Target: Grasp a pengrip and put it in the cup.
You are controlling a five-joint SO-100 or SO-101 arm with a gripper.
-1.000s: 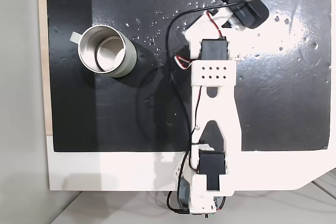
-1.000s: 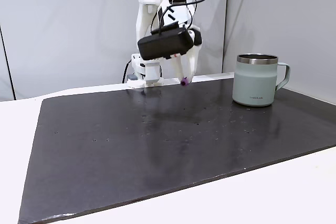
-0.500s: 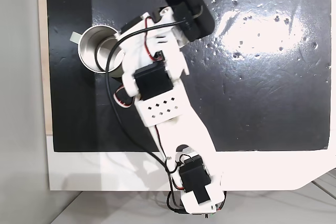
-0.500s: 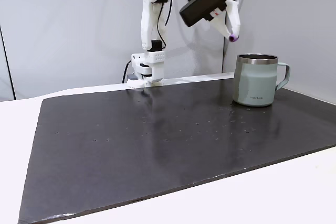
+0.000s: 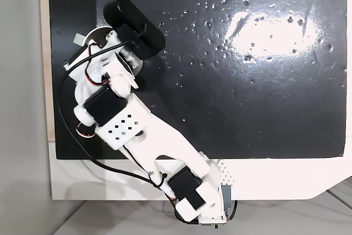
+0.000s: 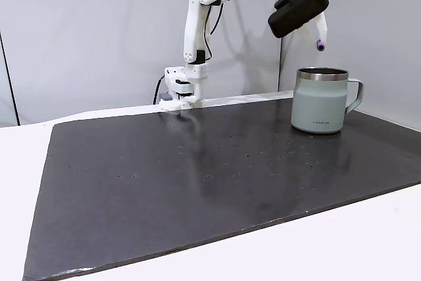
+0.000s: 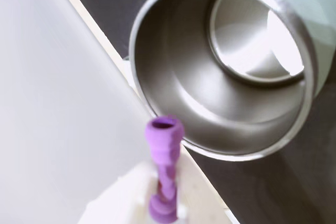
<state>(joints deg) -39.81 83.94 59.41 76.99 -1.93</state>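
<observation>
We see small dark print low on the cup's [image 6: 319, 101] pale grey-green wall in a fixed view, too small to read. No other writing that we can make out.

The cup stands upright on a black mat [image 6: 197, 176] speckled with pale flecks, glare on it in the fixed view from above. The mat lies on a white table [image 6: 368, 241]; a plain grey wall [image 6: 85, 31] rises behind the cup, with a vertical seam just behind the cup's side.

The gripper [image 6: 320, 43] hangs above the cup's rim, apart from it. Its white fingers [image 7: 134, 198] pinch the pengrip [image 7: 164, 171]: the purple ribbed tube stands out of them, open end toward the cup's mouth [image 7: 226, 66]. In the side fixed view the pengrip [image 6: 320, 45] is a purple dot at the fingertip, just above the cup.

From above, the arm [image 5: 132, 130] and the black camera block [image 5: 135, 28] cover most of the cup [image 5: 88, 39]; we see a bit of rim and the handle tab [image 5: 78, 38]. The wrist view cuts off the fingers at the bottom edge and the cup's wall at the top.
</observation>
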